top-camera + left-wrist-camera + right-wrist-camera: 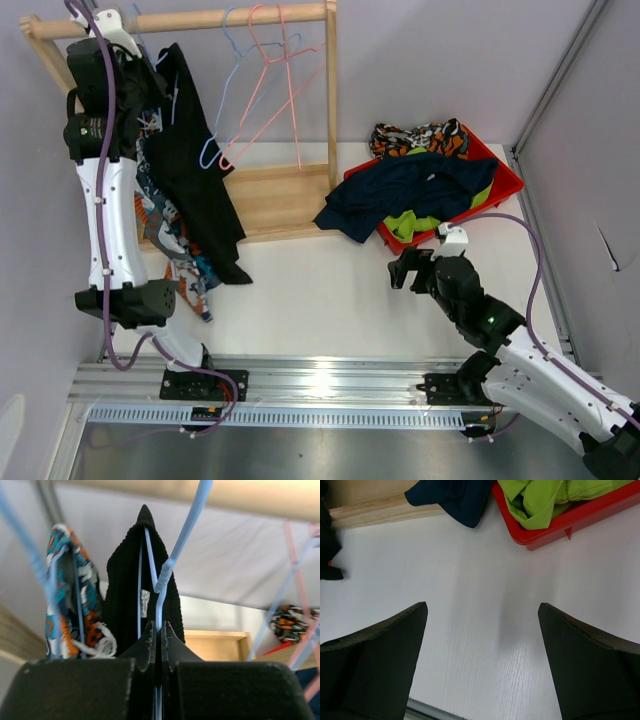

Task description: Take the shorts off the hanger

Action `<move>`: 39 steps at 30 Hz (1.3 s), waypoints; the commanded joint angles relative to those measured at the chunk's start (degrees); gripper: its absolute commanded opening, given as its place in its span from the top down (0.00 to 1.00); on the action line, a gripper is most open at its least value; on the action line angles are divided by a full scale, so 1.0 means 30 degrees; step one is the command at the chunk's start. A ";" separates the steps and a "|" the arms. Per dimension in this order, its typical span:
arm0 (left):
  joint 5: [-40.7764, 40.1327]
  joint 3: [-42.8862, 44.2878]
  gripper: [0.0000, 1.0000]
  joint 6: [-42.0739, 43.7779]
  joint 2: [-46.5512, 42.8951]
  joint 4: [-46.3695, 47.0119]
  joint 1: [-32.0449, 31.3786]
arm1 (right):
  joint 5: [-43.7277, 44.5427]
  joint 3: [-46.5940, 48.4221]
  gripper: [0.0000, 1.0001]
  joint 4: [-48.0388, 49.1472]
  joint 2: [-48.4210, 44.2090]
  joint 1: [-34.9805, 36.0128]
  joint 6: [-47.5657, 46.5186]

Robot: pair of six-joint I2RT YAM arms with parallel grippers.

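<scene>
The worktop (pixel 300 290) carries a wooden rack (pixel 290 195) at its far left corner and a red tray (pixel 508 180) at its far right corner.

Your left arm (pixel 110 220) is raised along the left edge to the rack's top rail. Your right arm (pixel 500 330) lies low toward the near right corner.

Three pairs sit in or over the tray:
- the navy shorts (pixel 400 195), which spill over its left rim onto the worktop;
- the lime shorts (pixel 420 222);
- the camouflage shorts (pixel 420 138).

I judge these already removed.

Two pairs hang at the far left corner. The black shorts (pixel 125 600) are draped over a blue hanger (pixel 180 540). The patterned shorts (pixel 90 615) hang just beside them on a second blue wire, nearer the left edge. Spare hangers (pixel 285 80) hang bare further along the rail.

The left claw (pixel 158 635) is clenched on the blue hanger's wire, its tips meeting around the wire. The right claw (pixel 482 607) is released, jaws wide apart over bare worktop, holding nothing.

The deciding relation:
- **Direction from the claw:** in the wrist view the black shorts lie directly beyond the left claw, along the same wire.
- **Long axis:** it runs down from the rail toward the worktop.
- **Nearer arm:** the left arm is at the garment. The right claw is well apart from it, nearer the tray.

In my judgement, the left claw has the hanger, not the cloth. The free right claw would have to cross toward the far left corner to pull the fabric down. The patterned pair hangs close enough to snag.
</scene>
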 commanded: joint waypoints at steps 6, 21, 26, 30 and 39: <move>0.1538 0.1665 1.00 -0.0826 -0.2342 0.2363 -0.0960 | -0.0656 0.0973 0.01 0.1585 0.0271 0.0792 -0.0455; -0.0511 -0.4277 1.00 -0.2760 -0.5975 0.3153 -0.3595 | 0.1304 1.2676 0.01 0.6243 1.0605 1.0898 -0.4994; -0.0629 -0.5688 1.00 -0.2936 -0.7088 0.3389 -0.3714 | 0.1688 1.7959 0.01 0.6393 1.5177 1.2189 -0.6314; -0.0717 -0.6128 1.00 -0.2585 -0.7558 0.3213 -0.3714 | 0.1804 2.1711 0.01 0.6070 1.8665 1.2600 -0.6666; -0.0103 -0.6275 1.00 -0.2408 -0.8056 0.2919 -0.3685 | 0.2915 2.5935 0.00 0.6067 2.2739 1.3040 -0.6668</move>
